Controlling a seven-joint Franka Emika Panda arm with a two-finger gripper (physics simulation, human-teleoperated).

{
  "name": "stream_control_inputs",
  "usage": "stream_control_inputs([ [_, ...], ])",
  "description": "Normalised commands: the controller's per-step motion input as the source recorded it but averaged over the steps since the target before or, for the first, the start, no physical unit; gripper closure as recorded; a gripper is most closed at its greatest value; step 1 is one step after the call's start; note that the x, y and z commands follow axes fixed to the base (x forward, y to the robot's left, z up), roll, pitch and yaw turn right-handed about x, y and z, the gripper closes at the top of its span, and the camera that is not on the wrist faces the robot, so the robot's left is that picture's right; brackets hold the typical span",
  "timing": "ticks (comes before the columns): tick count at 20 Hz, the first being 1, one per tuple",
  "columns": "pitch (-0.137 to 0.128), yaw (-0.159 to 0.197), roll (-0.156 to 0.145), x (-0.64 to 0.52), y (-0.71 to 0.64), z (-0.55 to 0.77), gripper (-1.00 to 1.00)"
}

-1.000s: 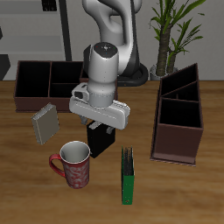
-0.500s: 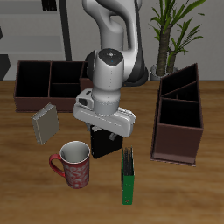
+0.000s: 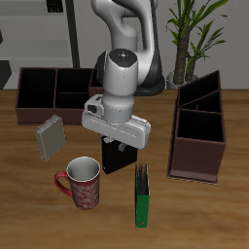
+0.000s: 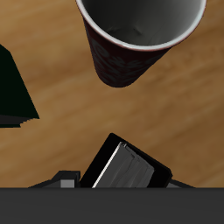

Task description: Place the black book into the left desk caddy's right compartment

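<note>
The end effector [image 3: 119, 148] sits low over the black book [image 3: 117, 159] at frame centre; it is closed on the book. A hasty lift could clip the red mug [image 3: 82, 183] or green book [image 3: 142, 195] nearby.

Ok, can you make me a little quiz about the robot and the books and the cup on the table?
1. True or false: the black book already sits inside the left desk caddy.
2. What stands closest to the red mug? A) grey book B) plant C) wide caddy
3. Fill in: the gripper is right over the ____ book.

Key: 1 false, it is in the gripper; 2 A; 3 black.
</note>
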Motion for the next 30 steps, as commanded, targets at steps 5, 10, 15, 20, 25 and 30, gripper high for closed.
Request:
stream_control_inputs([
  [5, -0.046, 0.036, 0.009, -0.11, 0.00, 0.37, 1.00],
  [10, -0.040, 0.104, -0.017, -0.28, -0.05, 0.71, 1.00],
  [15, -0.047, 0.098, 0.004, -0.32, 0.02, 0.65, 1.00],
  [20, -0.049, 0.071, 0.013, -0.34, 0.03, 0.62, 1.00],
  [25, -0.075, 0.057, 0.003, -0.41, 0.10, 0.67, 1.00],
  [30, -0.009, 0.029, -0.009, -0.20, 0.16, 0.34, 1.00],
])
